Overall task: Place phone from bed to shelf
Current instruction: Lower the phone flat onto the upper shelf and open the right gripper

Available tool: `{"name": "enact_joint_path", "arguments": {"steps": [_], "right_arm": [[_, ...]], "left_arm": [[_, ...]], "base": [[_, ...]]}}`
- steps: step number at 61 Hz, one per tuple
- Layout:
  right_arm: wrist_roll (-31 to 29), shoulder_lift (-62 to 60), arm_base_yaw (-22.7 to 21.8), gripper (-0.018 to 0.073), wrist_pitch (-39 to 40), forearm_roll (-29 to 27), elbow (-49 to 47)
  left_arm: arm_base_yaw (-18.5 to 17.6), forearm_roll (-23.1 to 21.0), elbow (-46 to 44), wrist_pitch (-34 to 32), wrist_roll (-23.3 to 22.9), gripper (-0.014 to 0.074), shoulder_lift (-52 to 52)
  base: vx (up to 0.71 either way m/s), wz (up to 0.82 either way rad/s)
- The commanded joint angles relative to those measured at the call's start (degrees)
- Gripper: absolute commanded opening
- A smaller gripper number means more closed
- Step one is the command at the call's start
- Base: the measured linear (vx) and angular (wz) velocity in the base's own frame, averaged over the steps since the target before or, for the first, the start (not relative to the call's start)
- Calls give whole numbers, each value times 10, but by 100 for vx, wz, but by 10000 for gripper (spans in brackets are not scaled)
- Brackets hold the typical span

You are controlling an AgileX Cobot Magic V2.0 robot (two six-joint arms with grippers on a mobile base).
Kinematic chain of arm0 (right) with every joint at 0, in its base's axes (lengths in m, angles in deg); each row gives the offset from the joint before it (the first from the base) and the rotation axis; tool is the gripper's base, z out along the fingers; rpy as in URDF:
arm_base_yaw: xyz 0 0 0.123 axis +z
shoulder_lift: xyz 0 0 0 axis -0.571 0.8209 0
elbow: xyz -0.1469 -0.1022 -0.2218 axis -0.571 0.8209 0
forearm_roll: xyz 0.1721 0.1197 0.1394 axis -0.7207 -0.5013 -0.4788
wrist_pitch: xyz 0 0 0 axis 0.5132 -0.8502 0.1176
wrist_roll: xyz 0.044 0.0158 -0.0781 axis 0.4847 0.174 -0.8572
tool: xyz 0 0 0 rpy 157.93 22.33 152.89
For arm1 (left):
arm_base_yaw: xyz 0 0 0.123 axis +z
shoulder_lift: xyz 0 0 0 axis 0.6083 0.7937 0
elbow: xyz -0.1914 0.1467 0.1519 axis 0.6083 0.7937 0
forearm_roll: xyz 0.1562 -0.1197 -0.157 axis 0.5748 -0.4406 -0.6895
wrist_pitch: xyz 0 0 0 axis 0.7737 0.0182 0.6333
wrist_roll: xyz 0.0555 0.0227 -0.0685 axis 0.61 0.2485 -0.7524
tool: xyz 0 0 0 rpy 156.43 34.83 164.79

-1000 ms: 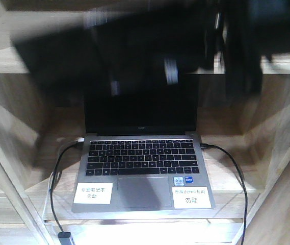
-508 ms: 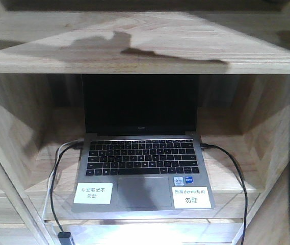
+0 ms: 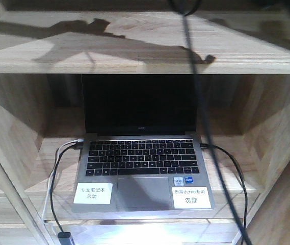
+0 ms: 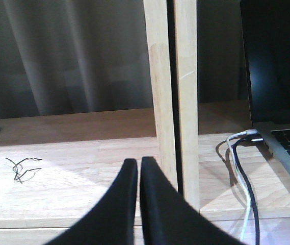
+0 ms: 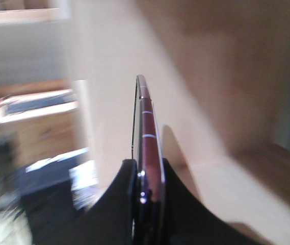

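Carrying the phone edge-on in the right gripper, both black fingers pressed against its flat faces, pinkish rim up and pointing away from the wrist. Blurred all round in the right wrist view, so cannot tell what lies directly beneath; pale wood planking beyond looks like part of the shelf. Holding nothing in the left gripper, fingertips closed together and low over a pale board, just beside the upright divider. Resting further back to the right: a grey laptop, lid open, screen dark, filling the middle compartment with cables plugged in on both sides. Crossed from above by a dark hanging cable near the camera. Lying bare above the laptop: the upper plank, shadowed by an arm. Judged as the transport step, placement not yet made. Calling next for levelling the phone over free shelf wood, away from the laptop, lowering until supported, then releasing.
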Motion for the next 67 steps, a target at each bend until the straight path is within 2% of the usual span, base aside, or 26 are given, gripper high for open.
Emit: {"name": "enact_joint_path", "arguments": {"steps": [1,29,42,48,55,60,67], "right_arm": [[-2,-3,9,-2,69,-39,-20],[-24,72,9,1,110,-38,-20],[-36,79,8,50,136,-38,-20],[-37,79,8,104,146,-38,-20],[-37,79,8,212,148,-30,-20],[-37,79,8,321,148,-18,-20],[-37,79,8,518,154,-10,-20]], "left_arm": [[-1,-5,-13,-41,-3,1,-6],[-1,-5,-13,-41,-3,1,-6],[-1,-5,-13,-41,-3,1,-6],[-1,-5,-13,-41,-3,1,-6],[-1,-5,-13,-41,-3,1,-6],[-1,-5,-13,-41,-3,1,-6],[-1,-5,-13,-41,-3,1,-6]], "base": [[0,0],[0,0],[0,0],[0,0],[0,0],[0,0],[0,0]]}}
